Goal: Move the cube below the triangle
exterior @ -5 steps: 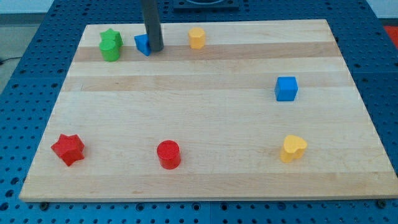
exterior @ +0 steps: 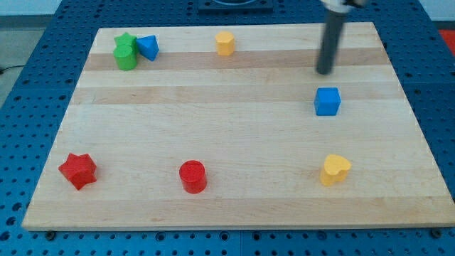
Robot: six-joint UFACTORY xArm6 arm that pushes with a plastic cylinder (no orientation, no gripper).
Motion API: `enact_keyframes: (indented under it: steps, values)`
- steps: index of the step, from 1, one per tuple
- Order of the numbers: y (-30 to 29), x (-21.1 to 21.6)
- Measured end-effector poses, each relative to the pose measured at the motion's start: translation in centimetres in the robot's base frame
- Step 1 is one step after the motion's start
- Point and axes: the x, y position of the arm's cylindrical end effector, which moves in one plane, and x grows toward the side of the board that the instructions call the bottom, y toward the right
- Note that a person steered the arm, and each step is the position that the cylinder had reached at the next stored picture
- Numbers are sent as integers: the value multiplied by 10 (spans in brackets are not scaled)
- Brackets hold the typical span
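Camera view, single frame. My rod is standing nearly upright at the view's upper right, its top running out of frame. My tip [exterior: 325, 72] is resting on the bench [exterior: 234, 206], just above the blue cube [exterior: 327, 101] toward the view's top, a small strip of bare wood showing between them; not touching. I am carrying no fingers, only the bare rod, so it is holding nothing.

The blue cube is sitting at the bench's right side, about mid-height. The blue triangle [exterior: 148, 47] is lying far off at the upper left, touching or all but touching the green star [exterior: 126, 51] on its left side; I cannot tell which.

Other items: a yellow block [exterior: 225, 43], shape not clear, is sitting near the top edge, between the triangle and my rod. A yellow heart-like block [exterior: 335, 169] is lying below the cube, near the lower right. A red cylinder [exterior: 193, 176] is standing at bottom centre, a red star [exterior: 77, 170] at lower left. The wood stretching between cube and triangle is lying open.
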Motion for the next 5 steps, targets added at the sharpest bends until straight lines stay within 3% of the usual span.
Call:
enact_keyframes:
  steps: [1,2,4,5]
  values:
    - [76,54]
    - [79,71]
    - [-53,66]
    - [-86,54]
